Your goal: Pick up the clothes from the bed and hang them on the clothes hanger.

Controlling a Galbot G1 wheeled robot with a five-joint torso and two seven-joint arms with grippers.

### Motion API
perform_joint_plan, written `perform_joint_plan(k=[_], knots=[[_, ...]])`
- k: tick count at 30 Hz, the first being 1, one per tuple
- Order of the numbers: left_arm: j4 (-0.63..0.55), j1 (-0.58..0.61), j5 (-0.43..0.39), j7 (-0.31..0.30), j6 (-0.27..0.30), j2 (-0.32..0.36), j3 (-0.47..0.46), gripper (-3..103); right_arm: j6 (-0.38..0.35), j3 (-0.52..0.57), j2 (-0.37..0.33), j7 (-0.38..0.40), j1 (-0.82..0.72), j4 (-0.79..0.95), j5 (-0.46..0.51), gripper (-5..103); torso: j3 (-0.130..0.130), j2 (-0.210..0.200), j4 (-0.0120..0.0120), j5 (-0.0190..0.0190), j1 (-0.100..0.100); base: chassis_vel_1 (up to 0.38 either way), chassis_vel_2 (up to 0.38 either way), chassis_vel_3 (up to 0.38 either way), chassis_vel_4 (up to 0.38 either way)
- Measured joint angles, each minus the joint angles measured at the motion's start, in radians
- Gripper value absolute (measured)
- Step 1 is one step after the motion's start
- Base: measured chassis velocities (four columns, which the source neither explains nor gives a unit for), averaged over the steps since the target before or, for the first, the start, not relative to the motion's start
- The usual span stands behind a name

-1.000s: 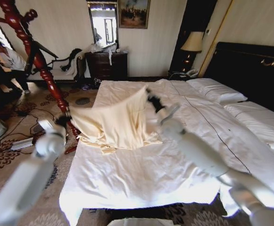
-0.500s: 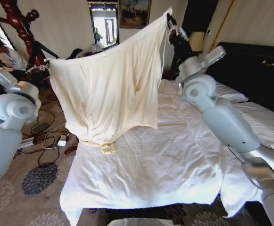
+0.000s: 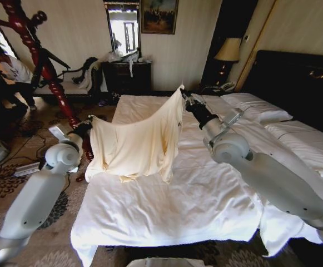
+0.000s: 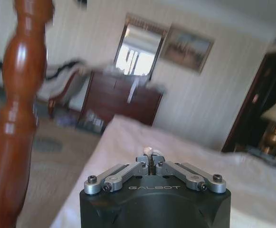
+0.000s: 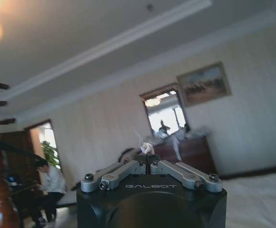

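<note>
- The cream, pale-yellow thin long-sleeved shirt [image 3: 138, 146] hangs stretched between the two arms above the large white-duveted bed with its dark headboard [image 3: 178, 206]; its lower edge sags onto the duvet.
- The left gripper [image 3: 89, 123], at about nine o'clock of the garment, is closed on one top corner; in its wrist view a small tuft of pale cloth [image 4: 148, 151] peeps between the shut fingers.
- The right gripper [image 3: 183, 94], at about two o'clock of the garment, pinches the other, higher corner; the right wrist view likewise shows a scrap of fabric [image 5: 147, 148] clamped at the tips.
- The tall red-brown turned wooden coat stand [image 3: 39, 61] rises at ten o'clock, near the left arm; the hanger cannot be made out on it.
- To do this step well, the judgement is that both pinches should be kept firm and the top edge taut, since such thin cloth slips easily.
- The hem likely needs lifting off the bed before swinging toward the stand, so it neither drags nor snags.
</note>
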Motion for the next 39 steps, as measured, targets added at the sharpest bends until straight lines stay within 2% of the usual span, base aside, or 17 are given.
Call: perform_joint_plan(k=[3,5,7,9,11,12,14,16,17,18,20,21,22,26,28,31,39], knots=[[0.005,0.009,-0.019,-0.042,0.054,-0.020,0.016,2,-0.025,0.006,0.000,0.049,0.005,0.002,0.029,0,0.000,0.000,-0.0001,-0.0001,0.000,0.000,0.000,0.000,0.000],[-0.017,0.039,-0.059,-0.119,0.154,-0.034,0.015,7,-0.041,0.016,-0.008,0.077,0.007,0.012,0.039,0,0.000,0.000,-0.0002,-0.0002,0.000,0.000,0.000,0.000,0.000],[-0.067,0.077,-0.104,-0.202,0.235,-0.029,-0.004,18,-0.044,0.027,-0.015,0.081,0.007,0.025,0.035,0,0.000,0.000,-0.0003,-0.0003,0.000,0.000,0.000,0.000,0.000],[-0.140,0.133,-0.100,-0.228,0.272,0.011,-0.038,28,-0.044,0.040,-0.012,0.077,0.004,0.035,0.018,0,0.000,0.000,-0.0001,-0.0004,0.000,0.000,0.000,0.000,0.000],[-0.166,0.152,-0.086,-0.228,0.275,0.033,-0.052,28,-0.044,0.044,-0.008,0.073,0.003,0.038,0.009,0,0.000,0.000,0.0002,-0.0003,0.000,0.000,0.000,0.000,0.000],[-0.209,0.180,-0.044,-0.200,0.257,0.080,-0.076,39,-0.042,0.048,-0.001,0.068,0.001,0.042,-0.005,0,0.000,0.000,0.0007,-0.0003,0.000,0.000,0.000,0.000,0.000],[-0.229,0.193,-0.008,-0.168,0.232,0.109,-0.089,39,-0.041,0.051,0.004,0.064,-0.001,0.043,-0.014,0,0.000,0.000,0.0007,-0.0002,0.000,0.000,0.000,0.000,0.000],[-0.266,0.208,0.072,-0.088,0.146,0.183,-0.113,50,-0.034,0.063,0.015,0.055,-0.009,0.047,-0.037,0,0.000,0.000,0.0006,-0.0004,0.000,0.000,0.000,0.000,0.000],[-0.266,0.208,0.072,-0.088,0.146,0.183,-0.113,50,-0.034,0.063,0.015,0.055,-0.009,0.047,-0.037,0,0.000,0.000,0.0006,-0.0004,0.000,0.000,0.000,0.000,0.000],[-0.289,0.210,0.112,-0.034,0.063,0.236,-0.133,56,-0.027,0.074,0.029,0.046,-0.016,0.048,-0.058,0,0.000,0.000,-0.0001,-0.0001,0.000,0.000,0.000,0.000,0.000],[-0.315,0.190,0.119,0.007,-0.023,0.322,-0.173,66,-0.008,0.091,0.057,0.022,-0.029,0.044,-0.085,0,0.000,0.000,-0.0004,-0.0003,0.000,0.000,0.000,0.000,0.000],[-0.319,0.171,0.104,0.012,-0.041,0.358,-0.188,66,-0.003,0.095,0.071,0.017,-0.034,0.041,-0.090,0,0.000,0.000,-0.0003,0.0002,0.000,0.000,0.000,0.000,0.000],[-0.319,0.171,0.104,0.012,-0.041,0.358,-0.188,66,-0.003,0.095,0.071,0.017,-0.034,0.041,-0.090,0,0.000,0.000,-0.0003,0.0002,0.000,0.000,0.000,0.000,0.000],[-0.297,0.090,0.032,0.024,-0.058,0.488,-0.223,88,0.004,0.097,0.127,0.008,-0.038,0.028,-0.114,0,0.000,0.000,0.0005,-0.0003,0.000,0.000,0.000,0.000,0.000],[-0.284,0.066,0.028,0.026,-0.056,0.505,-0.222,88,0.004,0.097,0.131,0.007,-0.038,0.027,-0.116,0,0.000,0.000,0.0005,-0.0006,0.000,0.000,0.000,0.000,0.000],[-0.209,-0.056,-0.010,0.031,-0.015,0.556,-0.195,99,0.006,0.095,0.134,0.000,-0.036,0.021,-0.126,0,0.000,0.000,-0.0004,-0.0004,0.000,0.000,0.000,0.000,0.000],[0.048,-0.280,-0.152,0.035,0.082,0.583,-0.124,100,0.008,0.086,0.151,-0.008,-0.045,0.017,-0.159,0,0.000,0.000,0.0003,-0.0006,0.000,0.000,0.000,0.000,0.000]])
